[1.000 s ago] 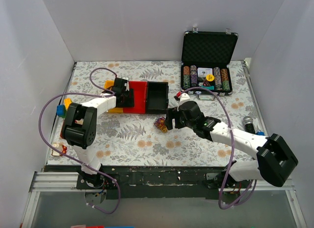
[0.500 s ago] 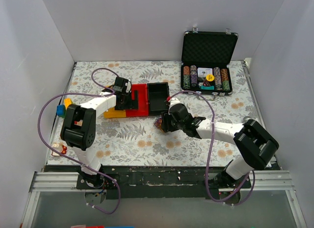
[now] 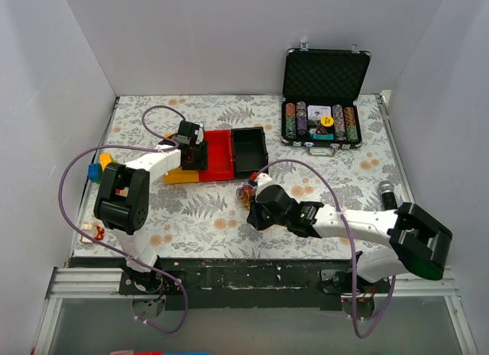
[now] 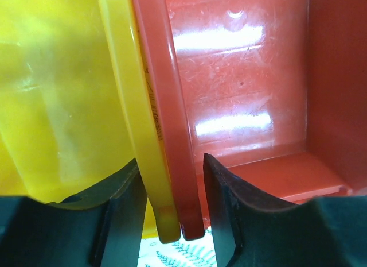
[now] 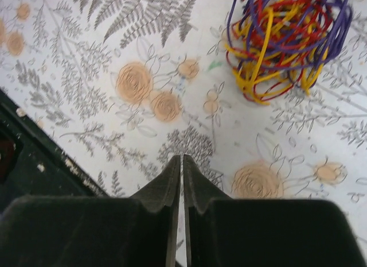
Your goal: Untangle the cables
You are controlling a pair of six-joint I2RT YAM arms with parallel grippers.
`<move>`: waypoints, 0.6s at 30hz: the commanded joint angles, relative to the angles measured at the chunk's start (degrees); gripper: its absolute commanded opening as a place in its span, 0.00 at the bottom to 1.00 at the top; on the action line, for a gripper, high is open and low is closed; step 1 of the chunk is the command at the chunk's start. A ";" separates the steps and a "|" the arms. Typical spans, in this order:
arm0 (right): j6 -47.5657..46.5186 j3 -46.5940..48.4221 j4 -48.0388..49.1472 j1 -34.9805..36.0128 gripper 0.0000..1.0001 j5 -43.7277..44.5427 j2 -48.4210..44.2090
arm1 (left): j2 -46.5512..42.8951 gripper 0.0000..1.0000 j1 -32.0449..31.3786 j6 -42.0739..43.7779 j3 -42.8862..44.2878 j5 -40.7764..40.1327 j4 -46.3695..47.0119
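Right wrist: right gripper (image 5: pixel 182 163), shut empty, has retreated from still-tangled cables (image 5: pixel 287 40) at one o'clock; left gripper (image 4: pixel 172 163) pinches bin walls (image 4: pixel 167 106).

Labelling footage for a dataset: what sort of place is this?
Probably a robot-manipulation test cell: plain white walls box in a floral-covered table, with staged props, a poker chip case, plastic bins and tangled cables.

Cables (image 5: pixel 284 40) yellow, red, probably purple; table (image 3: pixel 199 210) floral.
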 commanded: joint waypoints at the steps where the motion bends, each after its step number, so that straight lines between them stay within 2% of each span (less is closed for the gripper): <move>1: 4.26 -2.39 -2.95 2.73 0.11 1.27 -6.25 | -3.93 0.40 -0.32 2.11 -2.86 -0.21 2.54; 6: 3.39 -0.11 -10.24 3.17 0.13 4.68 -11.35 | -7.26 0.33 -0.41 3.79 -7.17 0.14 4.13; 12: -0.92 4.46 -12.01 1.51 0.51 10.14 -14.18 | -9.38 0.33 -0.32 4.41 -9.37 0.22 3.95; 14: -2.24 6.04 -11.05 -1.03 0.57 9.97 -12.43 | -9.47 0.34 -0.32 3.79 -9.55 0.66 3.87; 18: -4.17 8.50 -6.92 -5.35 0.60 9.17 -6.89 | -9.55 0.34 -0.67 2.91 -9.20 3.21 2.99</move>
